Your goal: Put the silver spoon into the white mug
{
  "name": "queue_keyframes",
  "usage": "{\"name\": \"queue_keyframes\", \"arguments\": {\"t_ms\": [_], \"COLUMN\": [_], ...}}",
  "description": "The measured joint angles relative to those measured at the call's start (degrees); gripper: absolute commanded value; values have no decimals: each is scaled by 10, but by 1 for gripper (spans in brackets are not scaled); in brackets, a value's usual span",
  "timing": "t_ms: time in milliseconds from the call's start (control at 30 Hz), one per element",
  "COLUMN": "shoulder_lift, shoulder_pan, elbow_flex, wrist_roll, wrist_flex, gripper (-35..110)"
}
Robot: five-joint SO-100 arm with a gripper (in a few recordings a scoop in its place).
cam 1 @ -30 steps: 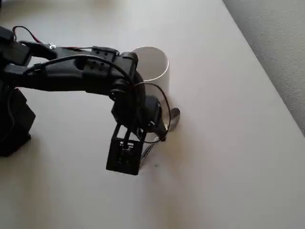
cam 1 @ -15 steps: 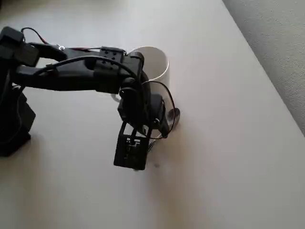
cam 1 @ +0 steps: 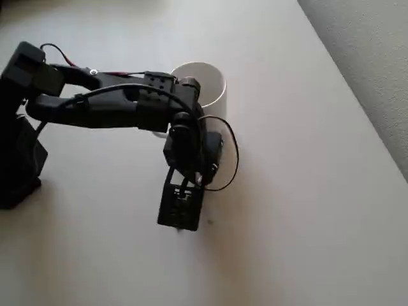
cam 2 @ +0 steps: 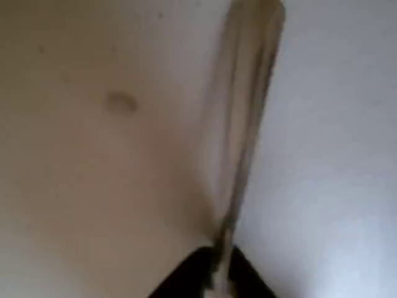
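The white mug stands upright on the pale table, its opening partly covered by the black arm. My gripper sits just in front of the mug, under the wrist. In the wrist view the silver spoon appears as a blurred metal handle running from the bottom centre up to the top edge. The gripper has its dark fingertips closed together on the handle's lower end. The arm hides the spoon in the overhead view.
The table's right edge runs diagonally, with grey floor beyond it. The arm's black base stands at the left. A small dark mark lies on the table beside the wrist camera block.
The arm has swung a little to the right and nearer the mug. The spoon's bowl, which showed beside the gripper before, is now covered by the arm.
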Motion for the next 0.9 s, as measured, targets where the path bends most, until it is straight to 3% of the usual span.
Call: {"name": "queue_keyframes", "arguments": {"t_ms": [900], "shoulder_lift": [-33], "shoulder_pan": [35], "elbow_flex": [-318], "wrist_roll": [-1], "wrist_flex": [199], "gripper": [-2]}}
